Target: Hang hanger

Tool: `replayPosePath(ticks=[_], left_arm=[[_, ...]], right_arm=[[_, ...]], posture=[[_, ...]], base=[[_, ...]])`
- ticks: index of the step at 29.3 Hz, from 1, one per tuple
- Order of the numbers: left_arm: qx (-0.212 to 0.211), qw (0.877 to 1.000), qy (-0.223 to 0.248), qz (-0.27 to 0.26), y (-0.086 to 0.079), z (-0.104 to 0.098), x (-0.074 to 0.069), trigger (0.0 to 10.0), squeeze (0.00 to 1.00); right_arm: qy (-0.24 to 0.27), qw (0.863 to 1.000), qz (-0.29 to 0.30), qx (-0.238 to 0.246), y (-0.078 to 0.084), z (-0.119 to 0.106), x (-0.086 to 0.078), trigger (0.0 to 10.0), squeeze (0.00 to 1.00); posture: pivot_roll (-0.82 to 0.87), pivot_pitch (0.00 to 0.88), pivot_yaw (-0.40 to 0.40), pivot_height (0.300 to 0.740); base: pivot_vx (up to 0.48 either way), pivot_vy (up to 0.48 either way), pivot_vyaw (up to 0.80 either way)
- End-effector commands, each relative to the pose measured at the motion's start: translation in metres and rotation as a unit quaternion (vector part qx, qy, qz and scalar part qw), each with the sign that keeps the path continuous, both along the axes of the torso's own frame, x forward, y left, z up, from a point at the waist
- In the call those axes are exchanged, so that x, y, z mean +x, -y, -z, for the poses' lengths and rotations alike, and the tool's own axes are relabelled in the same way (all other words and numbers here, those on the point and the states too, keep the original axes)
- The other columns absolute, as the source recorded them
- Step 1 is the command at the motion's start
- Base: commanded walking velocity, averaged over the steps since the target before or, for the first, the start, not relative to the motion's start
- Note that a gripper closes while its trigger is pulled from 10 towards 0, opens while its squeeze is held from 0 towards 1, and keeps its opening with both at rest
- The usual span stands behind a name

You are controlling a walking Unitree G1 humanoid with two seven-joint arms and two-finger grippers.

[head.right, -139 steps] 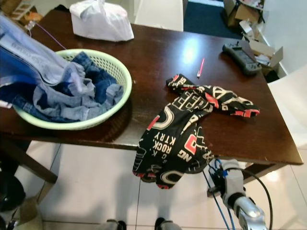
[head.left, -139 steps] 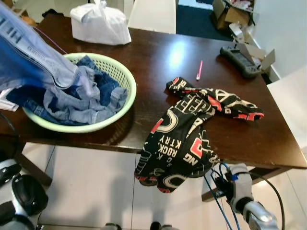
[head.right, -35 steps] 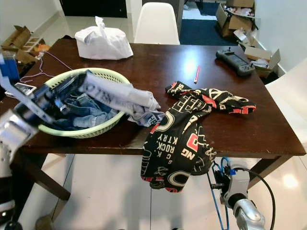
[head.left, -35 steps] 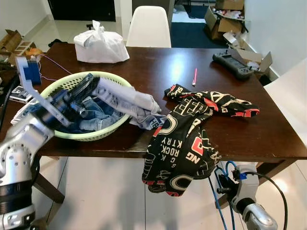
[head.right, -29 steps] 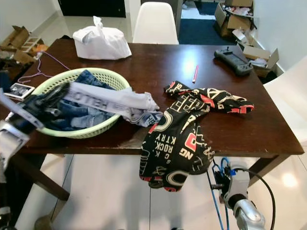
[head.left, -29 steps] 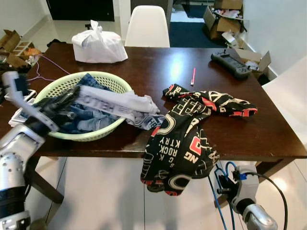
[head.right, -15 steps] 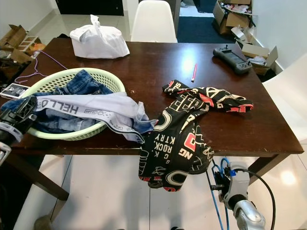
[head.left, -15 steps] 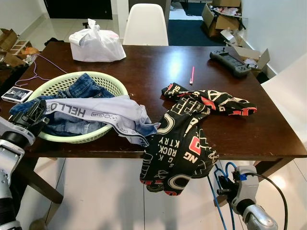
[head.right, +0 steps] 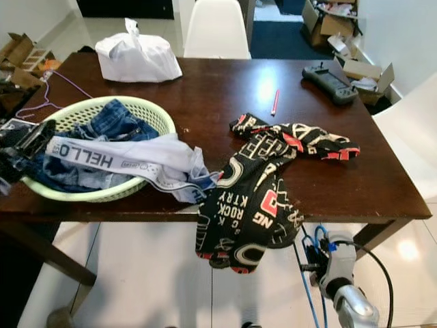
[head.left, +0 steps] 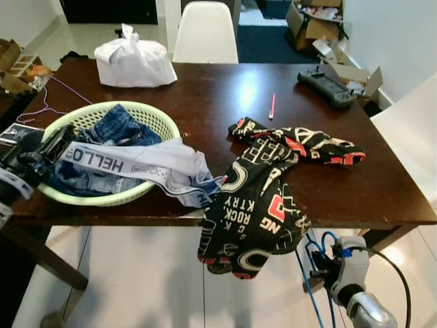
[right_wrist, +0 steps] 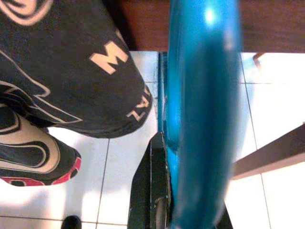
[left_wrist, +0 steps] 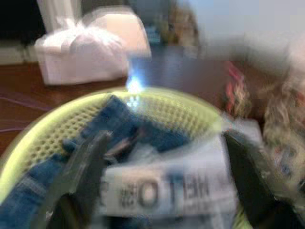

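**Hanger in R end effector, low beside the table**

Left to right:

- L end effector (head.left: 46, 145) sits at the near-left rim of the green basket (head.left: 162, 121). Its fingers (left_wrist: 81, 176) are spread wide, nothing clamped. In the L wrist view the grey "HELLO" waistband (head.left: 113, 162) lies between them, but that view is blurred, so can't tell if they touch it.
- The basket holds blue denim (head.left: 116, 126). The grey garment spills over its right rim onto the table (head.left: 225, 89) and touches the black printed garment (head.left: 263, 198).
- A thin purple wire (head.left: 42, 102) lies on the far-left table. Maybe a 2nd hanger, too thin to tell.
- White bag (head.left: 133, 58) at the back, w/ a white chair (head.left: 203, 31) behind.
- The black garment is draped over the near table edge and half hangs toward the floor.
- Pink pen (head.left: 272, 106) and grey controller (head.left: 332, 85) sit farther back, to the right.
- R end effector (head.left: 316, 273) is low, below the table's near-right edge and just right of the hanging black cloth. It is clamped on the blue hanger (right_wrist: 202, 95).

Key relation: the hanger is already in the R arm's grip, well apart from the L arm, so this is an R-arm job. Its long axis runs mostly down from the fingers toward the floor, close beside the black garment's hem. Where it's meant to hang, can't tell. My guess: it must lift clear of the table edge w/o snagging that cloth.
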State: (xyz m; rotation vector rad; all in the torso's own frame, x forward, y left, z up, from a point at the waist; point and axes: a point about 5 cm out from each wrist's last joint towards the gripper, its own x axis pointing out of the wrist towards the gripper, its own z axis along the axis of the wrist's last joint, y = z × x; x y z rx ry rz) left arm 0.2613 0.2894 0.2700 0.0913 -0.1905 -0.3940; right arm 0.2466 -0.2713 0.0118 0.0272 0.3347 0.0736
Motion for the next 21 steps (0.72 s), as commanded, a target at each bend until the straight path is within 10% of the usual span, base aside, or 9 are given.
replayPosePath(ticks=[1,3,5,6,7,8,17,18,21], left_arm=[[0.105,0.994,-0.03,0.021,0.014,0.008,-0.002,10.0,1.0],[0.105,0.994,-0.03,0.021,0.014,0.008,-0.002,10.0,1.0],[0.315,0.947,-0.059,0.018,0.023,0.022,-0.008,10.0,1.0],[0.315,0.947,-0.059,0.018,0.023,0.022,-0.008,10.0,1.0],[0.397,0.916,-0.053,0.019,0.027,0.025,-0.011,10.0,0.68],[0.466,0.883,-0.041,0.018,0.029,0.026,-0.014,10.0,0.0],[0.582,0.813,-0.019,0.002,0.024,0.024,-0.014,10.0,0.0],[0.627,0.779,-0.006,-0.019,0.016,0.022,-0.011,10.0,0.0],[0.664,0.747,0.011,-0.032,0.011,0.018,-0.009,10.0,0.0]], right_arm=[[-0.013,1.0,0.007,0.006,0.002,0.005,-0.006,10.0,0.0],[-0.013,1.0,0.007,0.006,0.002,0.005,-0.006,10.0,0.0],[-0.013,1.0,0.007,0.007,0.002,0.005,-0.005,10.0,0.0],[-0.013,1.0,0.007,0.007,0.002,0.005,-0.005,10.0,0.0],[-0.013,1.0,0.007,0.007,0.002,0.005,-0.005,10.0,0.0],[-0.013,1.0,0.007,0.007,0.002,0.005,-0.005,10.0,0.0],[-0.014,1.0,0.005,0.008,0.001,0.004,-0.004,10.0,0.0],[-0.014,1.0,0.005,0.01,0.0,0.004,-0.003,10.0,0.0],[-0.013,1.0,0.004,0.011,-0.001,0.004,-0.002,10.0,0.0]], posture=[[0.05,0.211,-0.023,0.74],[0.05,0.211,-0.023,0.74],[0.06,0.216,-0.028,0.74],[0.06,0.216,-0.028,0.74],[0.06,0.216,-0.028,0.74],[0.06,0.217,-0.03,0.74],[0.07,0.216,-0.031,0.74],[0.06,0.213,-0.027,0.74],[0.06,0.21,-0.024,0.74]], base=[[0.0,0.0,0.0],[0.0,0.0,0.0],[0.0,0.0,0.0],[0.0,0.0,0.0],[0.0,0.0,0.0],[0.0,0.0,0.0],[0.0,0.0,0.0],[0.0,0.0,0.0],[0.0,0.0,0.0]])
